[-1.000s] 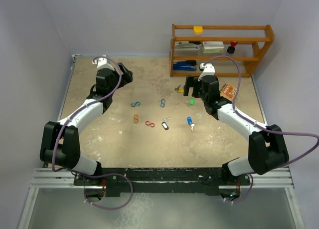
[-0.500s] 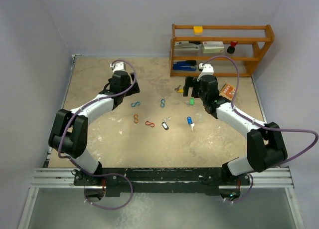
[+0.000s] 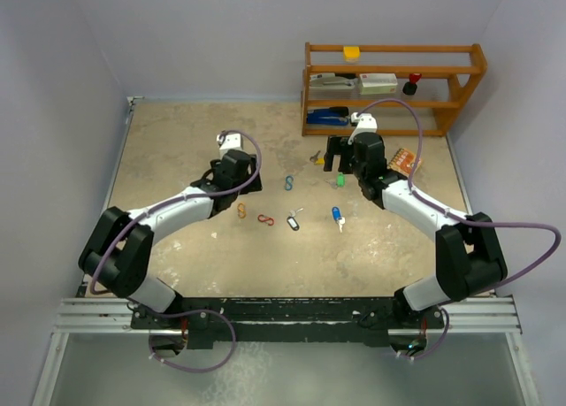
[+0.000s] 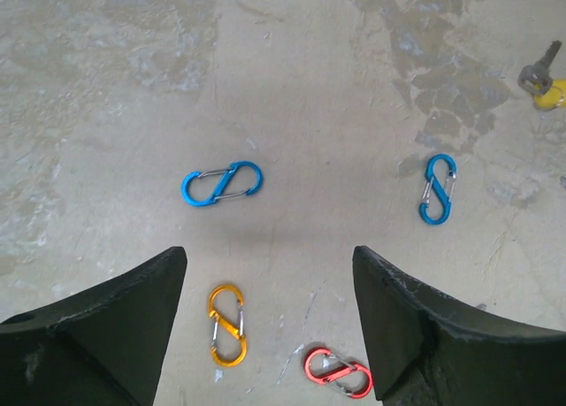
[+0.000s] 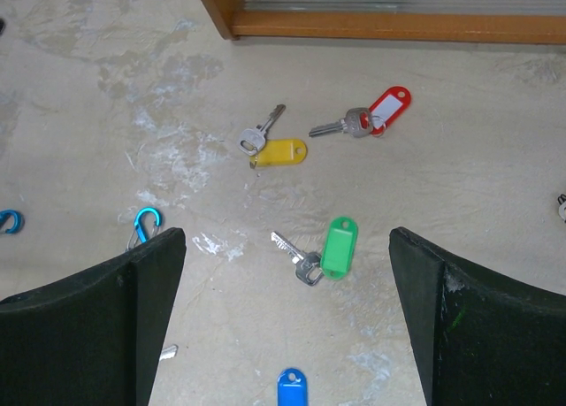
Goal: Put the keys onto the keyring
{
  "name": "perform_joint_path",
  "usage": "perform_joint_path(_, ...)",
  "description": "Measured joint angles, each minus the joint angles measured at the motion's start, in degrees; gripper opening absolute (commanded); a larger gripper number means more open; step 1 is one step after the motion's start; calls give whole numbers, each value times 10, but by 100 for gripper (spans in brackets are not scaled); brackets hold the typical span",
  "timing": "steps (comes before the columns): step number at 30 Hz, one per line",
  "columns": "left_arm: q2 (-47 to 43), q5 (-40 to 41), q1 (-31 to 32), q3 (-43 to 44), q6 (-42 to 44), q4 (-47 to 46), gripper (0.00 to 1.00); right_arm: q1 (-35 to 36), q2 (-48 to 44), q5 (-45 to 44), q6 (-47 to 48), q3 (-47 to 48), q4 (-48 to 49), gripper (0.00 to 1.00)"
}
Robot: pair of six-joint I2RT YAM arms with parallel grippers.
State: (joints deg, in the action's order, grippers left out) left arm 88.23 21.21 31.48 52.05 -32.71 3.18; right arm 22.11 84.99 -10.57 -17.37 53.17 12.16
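Five small keys, each on a coloured plastic tag, lie loose on the right half of your table: the yellow key (image 5: 276, 148), red key (image 5: 370, 118) and green key (image 5: 329, 248) below the right gripper (image 5: 287, 242), the blue key (image 3: 337, 215) and black key (image 3: 293, 221) nearer the bases. Both grippers' jaws stand apart, holding nothing. The left gripper (image 4: 268, 273) hangs over S-clips (image 4: 222, 183). The tabletop (image 3: 177, 141) is mottled beige with pale worn patches. A wooden shelf (image 3: 393, 70) stands far right, against lilac walls (image 3: 221, 34).

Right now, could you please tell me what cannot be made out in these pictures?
- Blue-tagged key: right wrist view, cut off by the bottom edge.
- Yellow-tagged key: left wrist view, cut by the right edge.
- Leftmost blue clip: top view, hidden under the left gripper.
- Black-tagged key: right wrist view, mostly hidden by a jaw.
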Motion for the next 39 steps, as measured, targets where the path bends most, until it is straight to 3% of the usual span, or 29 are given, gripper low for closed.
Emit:
perform_joint_path(3,-17,29,14,-13,-16,15,86,0,0,1,0,0,0,100)
perform_joint_path(7,-42,77,39,-35,-40,28,87,0,0,7,0,0,0,100)
perform_joint_path(14,-46,111,68,-63,-79,33,77,0,0,11,0,0,0,100)
perform_joint_path(39,13,120,72,-76,-108,29,63,0,0,11,0,0,0,100)
